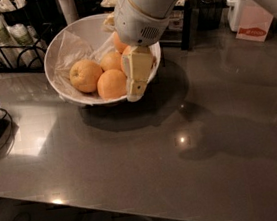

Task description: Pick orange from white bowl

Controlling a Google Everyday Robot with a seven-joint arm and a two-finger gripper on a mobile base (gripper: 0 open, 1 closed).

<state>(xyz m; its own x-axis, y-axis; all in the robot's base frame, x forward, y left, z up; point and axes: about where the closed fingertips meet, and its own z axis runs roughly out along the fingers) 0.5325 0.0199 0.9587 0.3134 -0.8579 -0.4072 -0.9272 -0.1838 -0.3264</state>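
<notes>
My gripper (136,88) hung over the right side of the bowl (88,27); spread or closed, I couldn't tell. The orange (85,75) lay at its left, touching others. Firm, fairly heavy, slick-skinned, I judged: grip across its widest middle

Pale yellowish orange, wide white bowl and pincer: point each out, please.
Pale yellowish round orange (85,75): camera view, middle of its peel.
Wide round white bowl (47,58): camera view, bare left rim.
Cream pincer (136,90): camera view, its tip, over the bowl's front rim.
</notes>
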